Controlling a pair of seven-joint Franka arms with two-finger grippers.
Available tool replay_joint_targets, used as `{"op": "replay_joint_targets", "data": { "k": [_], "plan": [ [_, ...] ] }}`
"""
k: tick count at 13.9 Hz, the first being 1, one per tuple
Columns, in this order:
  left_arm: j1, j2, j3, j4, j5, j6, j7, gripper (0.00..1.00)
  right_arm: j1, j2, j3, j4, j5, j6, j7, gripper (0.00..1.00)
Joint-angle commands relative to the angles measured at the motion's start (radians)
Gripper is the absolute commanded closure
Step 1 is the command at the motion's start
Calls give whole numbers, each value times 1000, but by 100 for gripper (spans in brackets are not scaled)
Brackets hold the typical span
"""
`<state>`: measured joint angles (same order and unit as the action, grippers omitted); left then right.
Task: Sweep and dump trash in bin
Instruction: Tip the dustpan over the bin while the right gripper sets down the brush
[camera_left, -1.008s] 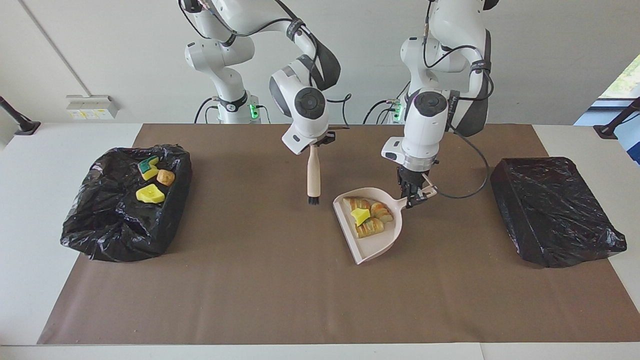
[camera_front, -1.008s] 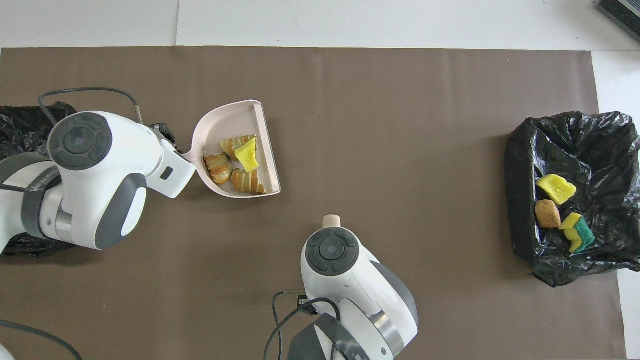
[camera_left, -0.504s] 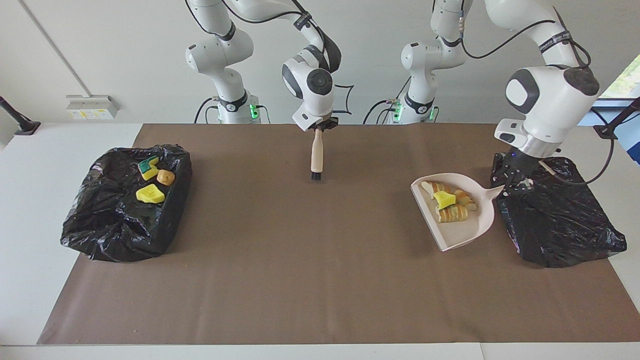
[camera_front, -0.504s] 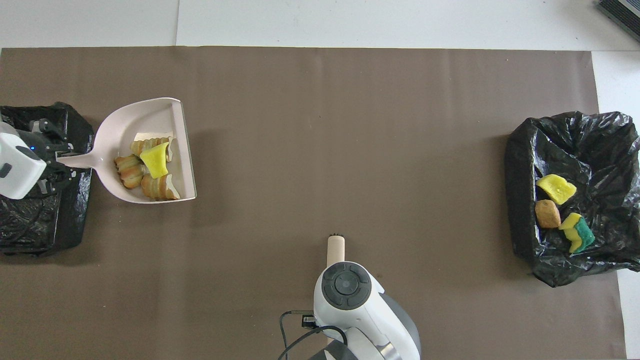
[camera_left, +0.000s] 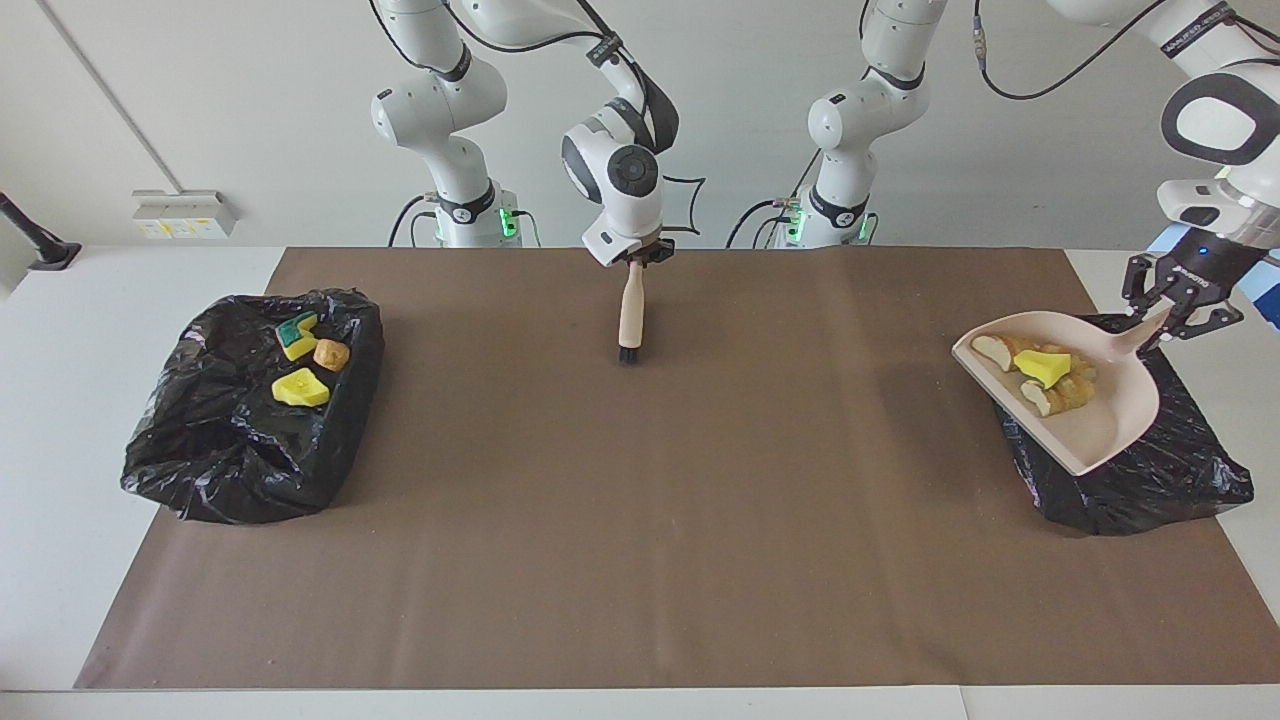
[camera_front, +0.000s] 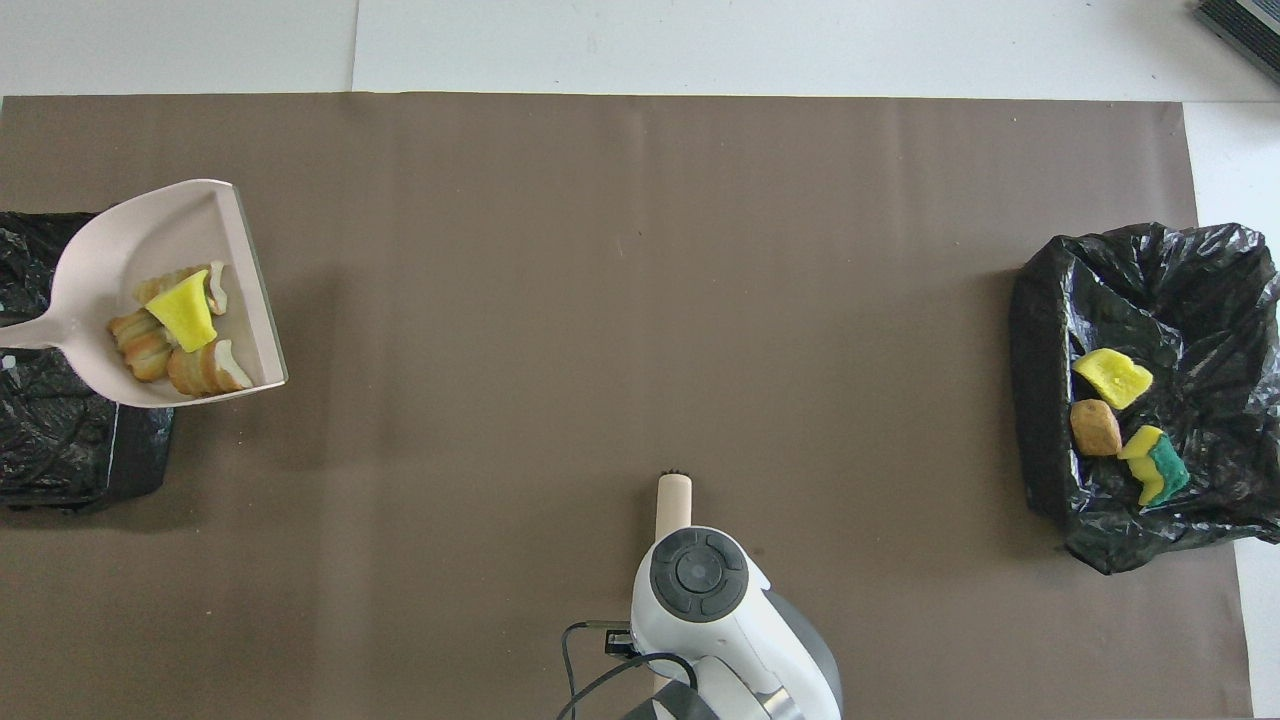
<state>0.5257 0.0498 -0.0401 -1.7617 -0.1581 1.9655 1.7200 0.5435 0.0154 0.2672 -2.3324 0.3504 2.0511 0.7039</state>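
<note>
The left gripper (camera_left: 1172, 316) is clamped on the tapered handle of a smooth, pale pink plastic dustpan (camera_left: 1100, 425), which it holds raised and tilted over the black-bagged bin (camera_left: 1170, 480) at the left arm's end of the table. This bin's glossy, crinkled plastic is stretched flat across a boxy form. Four pieces of the trash sit in the dustpan's scoop: a bright yellow sponge scrap (camera_left: 1041, 365) of porous foam lying on top of ridged, tan-orange bread-like lumps (camera_left: 1062, 392) with pale cut faces. The right gripper (camera_left: 638, 259) is closed on the top of a small hand brush (camera_left: 630, 318), whose rounded light wooden handle reaches nearly level away from the arm to a short tuft of dark bristles just above the matte brown paper sheet (camera_left: 640, 560) covering the table's middle. At the right arm's end of the table stands a second bin (camera_left: 230, 450), its loose black bag rumpled and open, holding three more pieces: a yellow sponge wedge (camera_left: 299, 387), a rounded orange-brown lump (camera_left: 331, 353), and a wavy-edged yellow sponge scrap with a green layer (camera_left: 297, 332).
</note>
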Motion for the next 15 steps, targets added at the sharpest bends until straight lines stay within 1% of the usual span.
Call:
{"op": "replay_joint_targets", "data": {
  "k": [1,2,3,4,5,8,10,12,15],
  "plan": [
    [54,45,-11,74,47,4,38,100,1,-9,0,-13,25,23,-61,50],
    [56,47,-1,74,143,48,41,100,1,-5,0,-7,6,26,-69,11],
    [54,47,0,74,201,82,42,100,1,7,-3,8,-23,27,-70,0],
    [56,50,0,71,233,101,41,100,-8,12,-3,36,-78,24,-67,0],
    [56,50,0,70,262,101,39,100,-17,8,-8,56,-105,12,-67,0],
    [56,44,0,56,418,101,38,100,-94,-26,-11,122,-154,-47,-70,0],
    [66,41,3,54,451,101,38,100,-148,-34,-11,191,-211,-110,-70,0],
    [73,42,6,54,515,105,35,100,-207,-43,-11,243,-254,-117,-80,0],
    [56,45,6,54,592,116,30,100,-284,-38,-11,318,-303,-117,-121,0]
  ]
}}
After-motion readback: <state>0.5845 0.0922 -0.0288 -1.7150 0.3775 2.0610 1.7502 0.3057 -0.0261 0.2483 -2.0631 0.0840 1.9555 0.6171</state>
